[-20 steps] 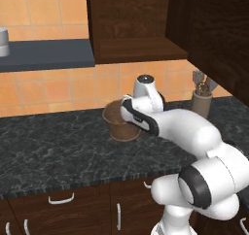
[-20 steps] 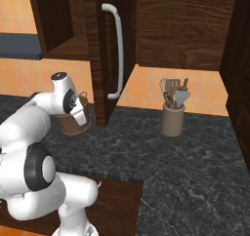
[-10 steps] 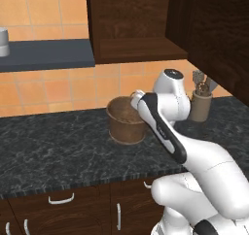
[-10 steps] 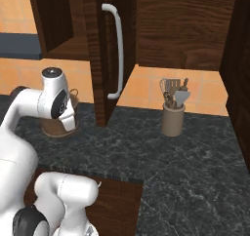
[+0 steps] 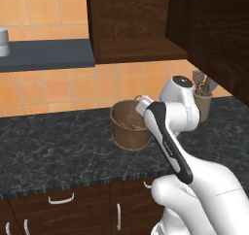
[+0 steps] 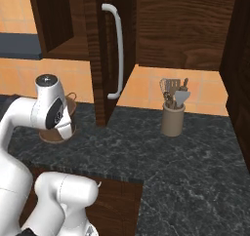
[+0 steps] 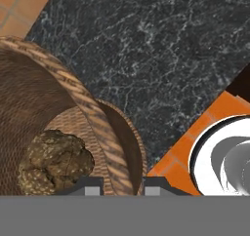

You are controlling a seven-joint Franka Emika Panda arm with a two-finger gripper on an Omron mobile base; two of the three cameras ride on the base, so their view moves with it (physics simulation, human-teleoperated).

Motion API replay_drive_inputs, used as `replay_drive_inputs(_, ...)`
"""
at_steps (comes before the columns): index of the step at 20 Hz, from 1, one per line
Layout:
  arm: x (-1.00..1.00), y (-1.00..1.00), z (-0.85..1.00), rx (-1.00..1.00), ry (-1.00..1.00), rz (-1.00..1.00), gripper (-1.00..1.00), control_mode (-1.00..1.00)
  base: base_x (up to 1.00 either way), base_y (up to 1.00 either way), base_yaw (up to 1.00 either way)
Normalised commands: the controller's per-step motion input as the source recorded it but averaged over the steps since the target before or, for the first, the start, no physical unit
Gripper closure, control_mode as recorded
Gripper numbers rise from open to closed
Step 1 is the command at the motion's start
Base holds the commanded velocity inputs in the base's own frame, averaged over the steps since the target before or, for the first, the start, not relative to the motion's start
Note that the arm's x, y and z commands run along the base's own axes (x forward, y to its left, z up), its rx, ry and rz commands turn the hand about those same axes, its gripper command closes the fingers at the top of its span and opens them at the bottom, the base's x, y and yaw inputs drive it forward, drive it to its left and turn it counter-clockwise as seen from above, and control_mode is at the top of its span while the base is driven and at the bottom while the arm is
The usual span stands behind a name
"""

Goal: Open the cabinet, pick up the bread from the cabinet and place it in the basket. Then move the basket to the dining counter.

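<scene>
Your dark-wood wall cabinet [image 6: 100,54] stands open and the lumpy brown bread [image 7: 56,160] lies in the round woven basket [image 5: 129,125]. The tool [image 7: 118,185] clamps its rim on the black marbled bench [image 5: 53,146]; carrying to the dining counter remains.

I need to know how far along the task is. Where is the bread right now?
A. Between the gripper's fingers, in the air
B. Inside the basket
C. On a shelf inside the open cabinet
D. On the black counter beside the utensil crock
B: the hand view shows the bread lying at the bottom of the woven basket, whose rim the gripper is shut on.
</scene>
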Motion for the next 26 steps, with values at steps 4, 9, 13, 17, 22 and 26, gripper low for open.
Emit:
replay_drive_inputs(4, -0.11, 0.00, 0.00, 0.00, -0.01, 0.00, 1.00, 1.00, -0.25, 0.00, 0.04)
replay_drive_inputs(9, 0.00, 0.00, 0.00, 0.00, 0.00, 0.00, 1.00, 1.00, -0.69, 0.26, 0.37)
replay_drive_inputs(13, 0.00, 0.00, 0.00, 0.00, 0.00, 0.00, 1.00, 1.00, -0.12, 0.43, 0.91)
replay_drive_inputs(17, 0.00, 0.00, 0.00, 0.00, 0.00, 0.00, 1.00, 1.00, -0.26, 0.00, 1.00)
replay_drive_inputs(22, 0.00, 0.00, 0.00, 0.00, 0.00, 0.00, 1.00, 1.00, -0.28, 0.00, 1.00)
replay_drive_inputs(26, 0.00, 0.00, 0.00, 0.00, 0.00, 0.00, 1.00, 1.00, -0.29, 0.13, 0.99)
